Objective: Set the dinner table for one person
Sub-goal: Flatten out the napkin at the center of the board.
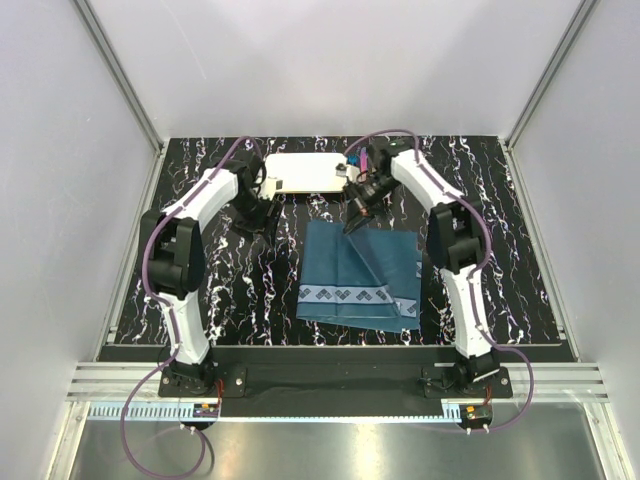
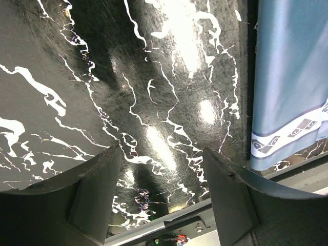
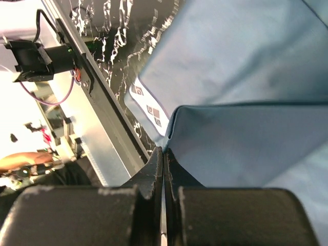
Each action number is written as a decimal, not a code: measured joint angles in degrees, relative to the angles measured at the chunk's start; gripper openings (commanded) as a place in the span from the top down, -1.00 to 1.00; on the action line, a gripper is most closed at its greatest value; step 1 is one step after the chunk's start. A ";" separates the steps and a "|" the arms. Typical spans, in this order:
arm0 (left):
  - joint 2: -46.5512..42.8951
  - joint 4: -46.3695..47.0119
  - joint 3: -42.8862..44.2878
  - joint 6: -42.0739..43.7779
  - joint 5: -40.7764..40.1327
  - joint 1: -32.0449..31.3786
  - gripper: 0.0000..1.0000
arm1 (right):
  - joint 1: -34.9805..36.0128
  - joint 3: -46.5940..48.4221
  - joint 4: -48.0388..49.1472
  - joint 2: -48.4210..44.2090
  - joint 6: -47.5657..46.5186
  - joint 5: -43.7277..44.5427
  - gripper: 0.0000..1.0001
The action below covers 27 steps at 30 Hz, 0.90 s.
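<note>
The dinner table (image 1: 230, 290) is a black top with white veins. On it, right of centre, lies a teal-blue cloth placemat (image 1: 360, 275) with a pale patterned band along its near edge. My right gripper (image 1: 354, 218) is shut on the placemat's far edge, and that edge is lifted and folded up; in the right wrist view the cloth (image 3: 246, 138) rises from the closed tips of that gripper (image 3: 164, 151). My left gripper (image 1: 262, 218) stands open just over the bare table (image 2: 154, 77), left of the placemat (image 2: 287, 77), with nothing between the jaws of the gripper (image 2: 161, 154).
A white rectangular tray (image 1: 300, 172) sits at the back centre of the table, with small dark and pink items at its right end (image 1: 362, 160). Grey walls enclose the table on three sides. A metal rail (image 1: 330, 385) runs along the near edge.
</note>
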 measured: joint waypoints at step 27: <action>-11.06 -0.26 -6.36 2.38 5.03 -0.52 -0.32 | 7.65 21.20 1.20 12.17 0.72 1.07 1.00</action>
